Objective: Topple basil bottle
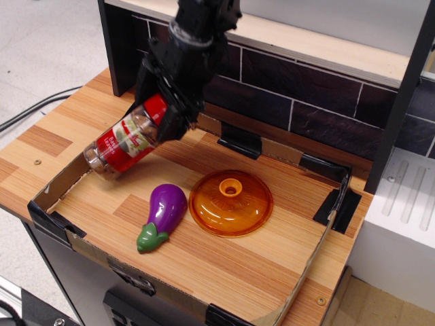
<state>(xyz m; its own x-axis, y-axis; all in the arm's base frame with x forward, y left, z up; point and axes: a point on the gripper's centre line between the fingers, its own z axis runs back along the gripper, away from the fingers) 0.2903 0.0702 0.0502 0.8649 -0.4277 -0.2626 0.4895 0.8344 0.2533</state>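
The basil bottle [124, 142], a clear jar with a red cap, red label and brownish contents, is tilted far over, nearly on its side, its base pointing left over the tray's left cardboard wall. My black gripper [162, 112] is shut on its red cap end and holds it above the wooden tray floor. The bottle's base sits at or just above the left wall; I cannot tell whether it touches.
A purple eggplant toy [163, 214] lies in front of the bottle. An orange lid [231, 202] lies to its right. The cardboard-walled wooden tray [224, 272] surrounds them. A dark brick backsplash [306, 95] and a black post stand behind.
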